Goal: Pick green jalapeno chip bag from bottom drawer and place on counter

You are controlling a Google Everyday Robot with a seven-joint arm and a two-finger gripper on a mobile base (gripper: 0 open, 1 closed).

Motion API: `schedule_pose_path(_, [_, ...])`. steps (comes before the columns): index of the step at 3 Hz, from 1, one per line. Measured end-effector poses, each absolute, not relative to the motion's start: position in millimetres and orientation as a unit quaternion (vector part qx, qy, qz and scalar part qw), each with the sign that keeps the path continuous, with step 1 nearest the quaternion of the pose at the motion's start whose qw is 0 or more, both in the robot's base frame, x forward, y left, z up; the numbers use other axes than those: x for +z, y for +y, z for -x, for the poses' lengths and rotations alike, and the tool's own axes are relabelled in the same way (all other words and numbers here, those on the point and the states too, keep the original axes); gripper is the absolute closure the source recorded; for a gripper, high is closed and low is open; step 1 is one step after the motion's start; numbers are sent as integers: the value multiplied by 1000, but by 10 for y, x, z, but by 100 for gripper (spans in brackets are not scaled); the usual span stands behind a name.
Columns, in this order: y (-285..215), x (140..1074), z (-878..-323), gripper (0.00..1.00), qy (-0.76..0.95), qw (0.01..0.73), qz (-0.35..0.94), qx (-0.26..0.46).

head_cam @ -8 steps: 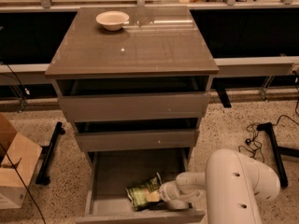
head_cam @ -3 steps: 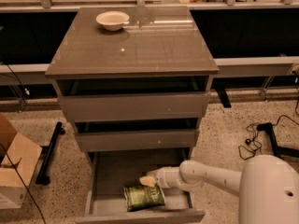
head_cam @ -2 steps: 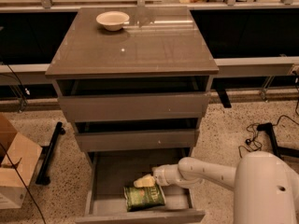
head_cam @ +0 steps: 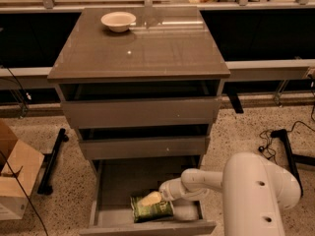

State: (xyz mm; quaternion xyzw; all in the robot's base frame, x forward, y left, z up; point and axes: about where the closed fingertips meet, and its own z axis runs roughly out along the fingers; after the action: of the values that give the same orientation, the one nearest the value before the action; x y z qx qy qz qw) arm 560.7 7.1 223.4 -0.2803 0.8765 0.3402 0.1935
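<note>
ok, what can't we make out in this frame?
All in the camera view:
- Grip: the hand sits over the green jalapeno chip bag in the bottom drawer and covers the bag's top edge, so any hold is unclear.
- Bag lettering: too small.
- Drawer's right side: hidden by the arm.
- The cardboard box: cut by the left edge.

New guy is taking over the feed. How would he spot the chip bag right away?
The bottom drawer of the grey-brown cabinet stands open. Near its front lies the green jalapeno chip bag, with the pincer at its far edge. It is the only crinkly green thing there.
</note>
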Motion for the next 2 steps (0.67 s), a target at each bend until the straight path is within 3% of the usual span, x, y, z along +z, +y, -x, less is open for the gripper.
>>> schedule_pose_path(2, [0, 1831, -5579, 0, 895, 162, 259, 327])
